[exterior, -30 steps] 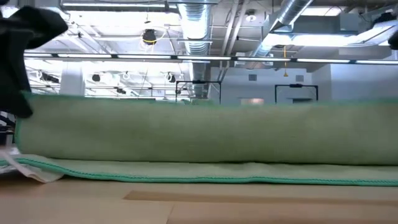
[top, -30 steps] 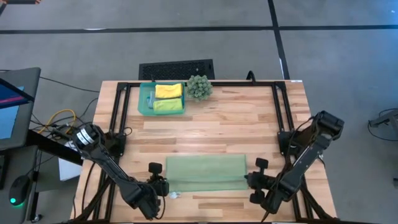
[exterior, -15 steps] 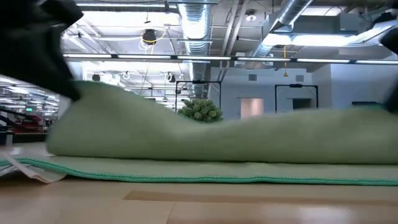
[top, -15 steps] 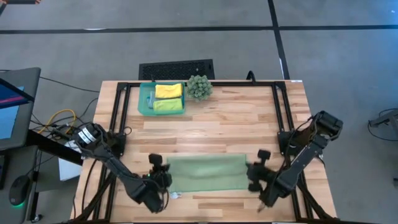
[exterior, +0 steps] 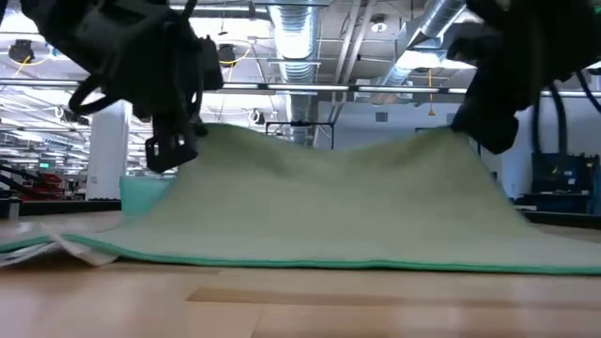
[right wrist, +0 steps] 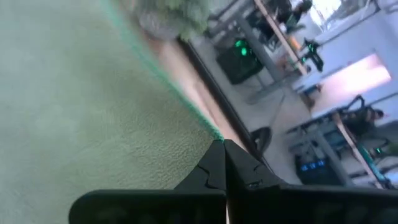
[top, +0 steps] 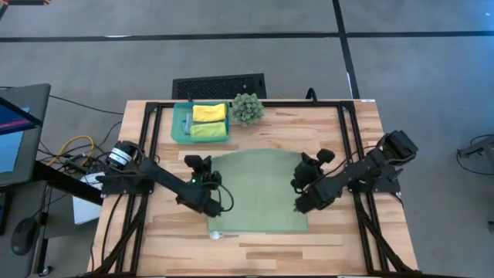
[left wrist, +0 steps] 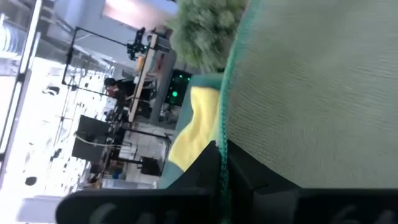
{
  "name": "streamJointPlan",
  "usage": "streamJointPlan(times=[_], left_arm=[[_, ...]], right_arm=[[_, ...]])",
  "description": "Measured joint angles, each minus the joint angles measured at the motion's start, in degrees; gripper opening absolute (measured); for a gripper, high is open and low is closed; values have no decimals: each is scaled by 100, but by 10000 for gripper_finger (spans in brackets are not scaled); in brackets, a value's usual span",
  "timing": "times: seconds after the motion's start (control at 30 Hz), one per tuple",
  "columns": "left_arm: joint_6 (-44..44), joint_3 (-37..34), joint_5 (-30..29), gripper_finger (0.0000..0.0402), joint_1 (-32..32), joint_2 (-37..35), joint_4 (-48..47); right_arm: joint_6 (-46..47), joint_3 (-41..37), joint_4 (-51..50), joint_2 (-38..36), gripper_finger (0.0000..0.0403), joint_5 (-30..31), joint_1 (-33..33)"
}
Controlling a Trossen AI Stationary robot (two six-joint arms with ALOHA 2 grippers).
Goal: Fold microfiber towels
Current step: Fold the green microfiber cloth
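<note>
Both claws were closed tight, each one pinching a corner of the pale sage towel [top: 257, 191]. We saw the left gripper [top: 207, 182] on the left corner and the right gripper [top: 302, 184] on the right corner, both lifted above the table [top: 324, 131], so the cloth hung like a tent in the low view.

Nearest to us, the front edge of the towel lay flat on the wood, with its green hem and a small white tag [top: 217, 236] just beside the left front corner. From there the cloth rose to the two held corners, over the middle of the table.

We judged some risks. The grip was only on the hem, as both wrist views showed, so a corner could slip out if one arm pulled faster than the other. Uneven travel could also give a crooked fold. The free front edge could drag along, because nothing held it.

Farther back stood the teal tray [top: 182, 136] with the yellow towel [top: 209, 113] and the lime towel [top: 208, 130], and the spiky plant [top: 248, 108] just beside it. A too long stroke could reach them.
</note>
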Motion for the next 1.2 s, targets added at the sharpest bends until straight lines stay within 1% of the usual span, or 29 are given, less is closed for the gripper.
streamJointPlan(times=[0.1, 0.2, 0.27, 0.4, 0.47, 0.57, 0.67, 0.77, 0.9, 1.0, 1.07, 1.2], left_arm=[[72, -25, 131, 0, -233, 0, 12], [89, -25, 333, 0, -760, 0, 185], [112, -23, 666, 0, -1165, -2, 438], [261, -23, 1639, 0, -1875, -2, 1092], [213, -23, 1983, 0, -2137, -2, 1424], [161, -21, 2300, 0, -2413, -2, 2070], [313, -21, 2511, 0, -2582, -2, 2570], [337, -21, 2643, 0, -2625, -2, 2802], [296, -21, 3073, 0, -2622, -2, 2827], [252, -21, 3175, 0, -2643, -2, 3033], [380, -21, 3227, 0, -2678, -2, 3305], [588, -21, 3459, 0, -2714, -2, 3631]], right_arm=[[-311, -67, 320, 0, 7, -238, -32], [-549, -98, 632, 0, 8, -596, 274], [-578, -98, 869, 0, 8, -991, 556], [-590, -98, 1301, 0, 8, -1842, 1231], [-585, -98, 1523, 0, 8, -2148, 1563], [-581, -98, 1917, 0, 8, -2418, 1996], [-583, -98, 2336, 2, 8, -2611, 2309], [-580, -98, 2541, 76, 8, -2672, 2453], [-577, -100, 2649, 239, 8, -2858, 2504], [-621, -98, 2809, 377, 8, -3286, 2515], [-675, -100, 2893, 442, 8, -3500, 2564], [-638, -98, 3107, 529, 8, -3538, 2680]])
